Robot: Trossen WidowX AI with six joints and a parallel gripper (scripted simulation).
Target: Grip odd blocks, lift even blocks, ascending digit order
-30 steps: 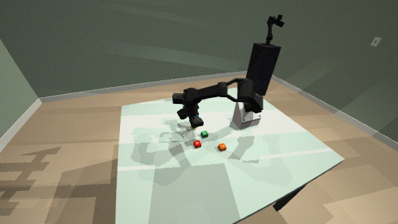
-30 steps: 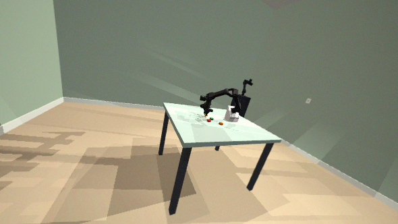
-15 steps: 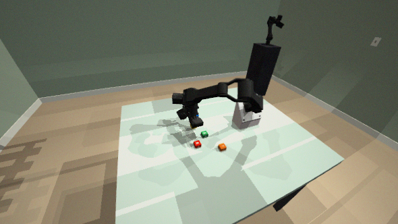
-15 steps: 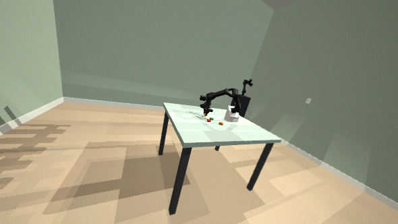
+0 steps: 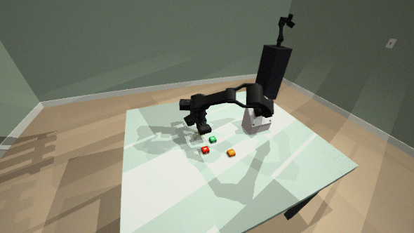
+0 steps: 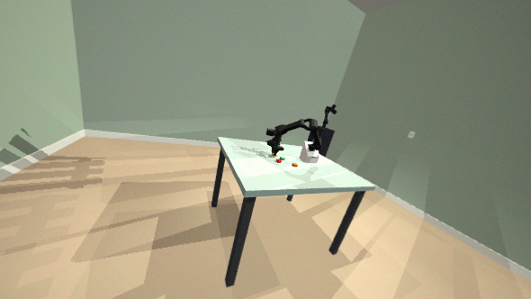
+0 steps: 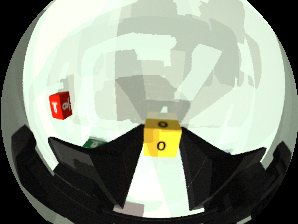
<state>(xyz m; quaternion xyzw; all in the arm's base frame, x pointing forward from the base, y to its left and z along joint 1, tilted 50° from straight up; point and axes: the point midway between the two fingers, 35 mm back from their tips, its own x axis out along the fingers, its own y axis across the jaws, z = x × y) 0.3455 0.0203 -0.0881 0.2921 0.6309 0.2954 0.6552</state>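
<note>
A yellow block (image 7: 162, 146) shows the digit 0 in the wrist view. My gripper (image 7: 161, 129) is shut on it, with a fingertip against each side. Whether the block rests on the table or hangs just above it cannot be told. A red block (image 7: 60, 105) (image 5: 205, 149) (image 6: 279, 160) stands to the left in the wrist view, its digit unclear. A green block (image 7: 94, 144) (image 5: 212, 139) (image 6: 282, 158) is partly hidden behind a finger. An orange block (image 5: 231, 152) (image 6: 294, 165) is unreadable. A blue block (image 5: 205, 122) is almost fully hidden.
The green and red blocks lie close to the gripper, and the blue one is just behind it in the top view. The arm's pale base (image 5: 257, 123) (image 6: 309, 153) stands on the table (image 5: 158, 196). A dark pedestal (image 5: 274, 68) with a small arm stands beyond the table.
</note>
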